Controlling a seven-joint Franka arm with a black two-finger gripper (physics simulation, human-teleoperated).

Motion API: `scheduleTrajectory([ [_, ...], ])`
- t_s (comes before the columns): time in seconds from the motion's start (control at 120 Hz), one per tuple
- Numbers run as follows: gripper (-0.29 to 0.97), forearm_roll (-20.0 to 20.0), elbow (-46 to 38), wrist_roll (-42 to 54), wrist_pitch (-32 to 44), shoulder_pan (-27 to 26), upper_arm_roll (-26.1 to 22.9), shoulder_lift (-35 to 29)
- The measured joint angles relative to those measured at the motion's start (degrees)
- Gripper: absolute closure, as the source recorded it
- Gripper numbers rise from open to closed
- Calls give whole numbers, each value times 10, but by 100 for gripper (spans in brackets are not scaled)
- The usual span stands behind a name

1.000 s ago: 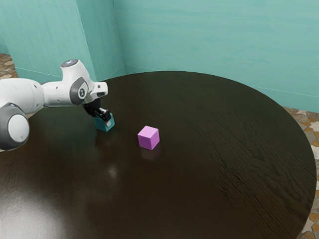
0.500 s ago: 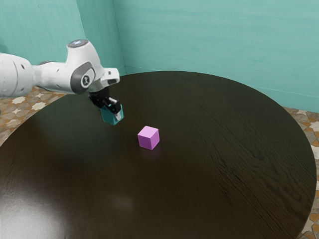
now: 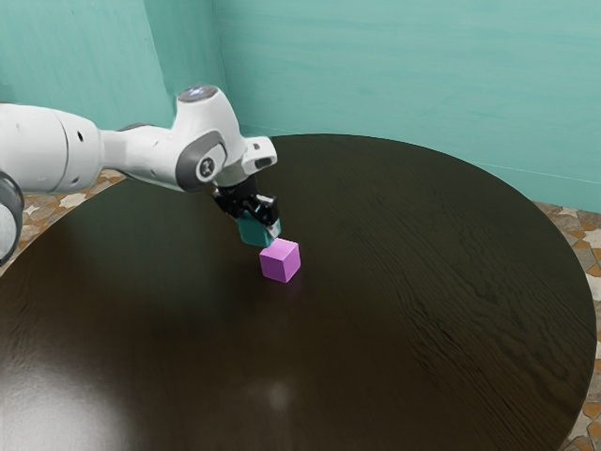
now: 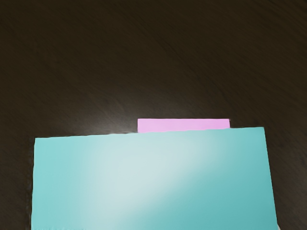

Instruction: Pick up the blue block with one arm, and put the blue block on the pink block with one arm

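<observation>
My black gripper (image 3: 255,222) is shut on the blue-green block (image 3: 254,229) and holds it in the air above the dark round table (image 3: 423,282). The pink block (image 3: 281,259) rests on the table just below the held block, toward the exterior view's right. The two blocks look close but apart. In the wrist view the blue block (image 4: 153,182) is large under my hand, and a thin strip of the pink block (image 4: 183,125) shows past its edge.
The dark wooden table spreads wide to the exterior view's right and front. Teal walls (image 3: 404,75) stand behind it, and a patterned floor (image 3: 577,225) shows past the table's edge.
My arm has lifted the blue block off the table and carried it toward the exterior view's right, from well apart to just beside the pink block. The pink block has not moved.
</observation>
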Motion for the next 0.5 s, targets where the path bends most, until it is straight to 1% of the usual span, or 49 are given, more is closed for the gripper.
scheduleTrajectory([
  [0.317, 34, 1, 13, -51, 17, -11, -12, 21],
  [0.5, 34, 13, 12, -55, 21, -8, -12, 23],
])
